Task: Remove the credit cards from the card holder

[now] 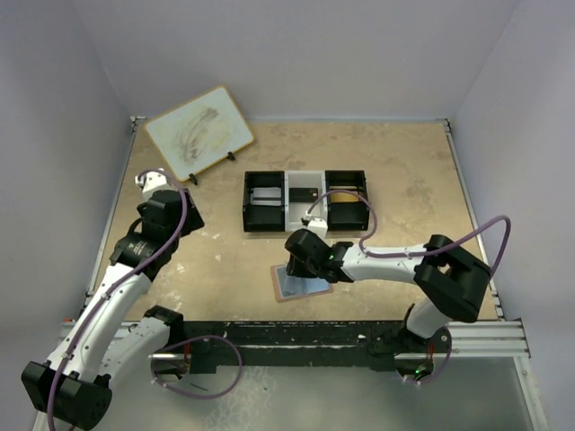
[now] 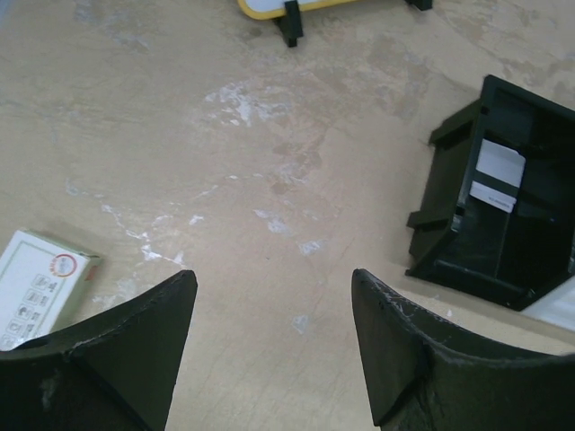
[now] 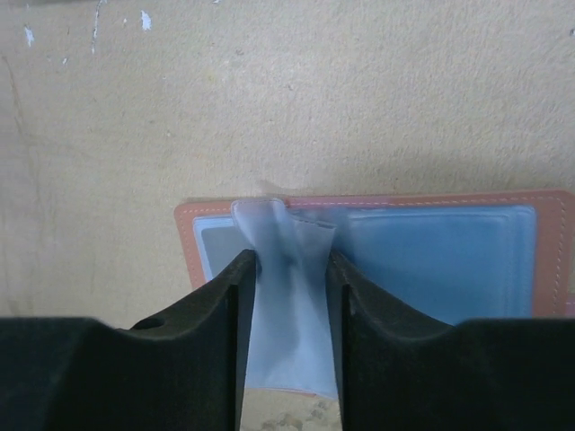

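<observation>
The card holder [image 1: 289, 289] lies open and flat on the table near the front edge, a reddish-brown cover [image 3: 188, 232] with clear blue pockets [image 3: 440, 260]. A grey credit card [image 3: 218, 250] shows through the left pocket. My right gripper [image 3: 287, 262] is down on the holder, and both fingers press a bunched translucent sleeve [image 3: 286, 296] between them. In the top view the right gripper [image 1: 303, 259] covers the holder's far edge. My left gripper [image 2: 274, 278] hangs open over bare table at the left [image 1: 154, 184], holding nothing.
A black-white-black three-compartment tray [image 1: 305, 199] stands at mid-table; its left compartment [image 2: 503, 224] holds a white slip. A white-and-tan board [image 1: 198, 133] on stands leans at the back left. A small white box [image 2: 40, 287] lies by the left gripper.
</observation>
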Robot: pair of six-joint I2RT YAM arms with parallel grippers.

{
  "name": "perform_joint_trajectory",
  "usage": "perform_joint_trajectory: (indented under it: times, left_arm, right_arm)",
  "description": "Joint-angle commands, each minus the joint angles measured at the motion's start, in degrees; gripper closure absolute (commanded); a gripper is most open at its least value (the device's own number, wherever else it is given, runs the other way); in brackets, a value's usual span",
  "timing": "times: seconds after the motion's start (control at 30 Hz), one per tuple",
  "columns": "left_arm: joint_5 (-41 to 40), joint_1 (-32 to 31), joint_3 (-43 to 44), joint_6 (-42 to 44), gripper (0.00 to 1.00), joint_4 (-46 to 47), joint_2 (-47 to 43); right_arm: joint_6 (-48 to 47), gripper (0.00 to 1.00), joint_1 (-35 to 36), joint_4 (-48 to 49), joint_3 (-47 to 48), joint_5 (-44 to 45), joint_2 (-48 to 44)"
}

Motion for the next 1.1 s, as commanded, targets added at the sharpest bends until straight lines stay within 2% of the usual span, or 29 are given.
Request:
perform_joint_trajectory:
  times: [0.0,0.1,0.23,0.3,0.47,0.57,0.73,0.83,0.93,1.07]
  left_arm:
    - [12.2,0.2,-0.9,1.6,0.34,5.0,-0.2]
    - [24.2,0.1,-4.4,-1.8,0.39,10.1,-1.4]
    - [39.6,-1.3,-12.6,-10.2,0.42,22.4,-4.2]
    - [39.3,-5.3,-15.2,-13.3,0.42,26.7,-5.0]
    - [34.3,-21.4,-17.2,-16.6,0.42,33.6,0.9]
    - [26.9,-29.9,-17.4,-18.5,0.42,37.1,5.7]
    - [18.8,-36.5,-18.6,-23.2,0.42,39.7,14.2]
    - [8.7,-40.4,-18.3,-26.2,0.44,35.3,13.6]
    - [-5.6,-43.9,-18.8,-31.9,0.45,28.4,7.5]
    - [-16.4,-44.5,-18.8,-37.3,0.45,17.9,-0.2]
  right_arm:
    - [0.4,0.64,-3.4,9.6,-6.2,-8.9,-3.3]
    - [0.9,0.71,-6.3,16.0,-11.2,-13.4,-5.6]
    - [0.7,0.72,-8.4,21.0,-15.5,-16.1,-8.8]
    - [0.9,0.73,-9.2,23.2,-17.3,-17.4,-10.4]
    - [1.8,0.73,-11.5,27.9,-21.4,-20.0,-12.9]
    - [2.3,0.73,-12.3,28.1,-22.1,-20.3,-12.8]
    - [1.4,0.71,-12.5,25.8,-21.4,-20.1,-12.9]
    - [-2.6,0.6,-12.5,22.2,-19.0,-17.2,-13.7]
    - [-7.8,0.51,-11.9,17.6,-16.1,-14.7,-14.7]
    - [-13.0,0.43,-8.9,12.6,-12.2,-11.5,-15.1]
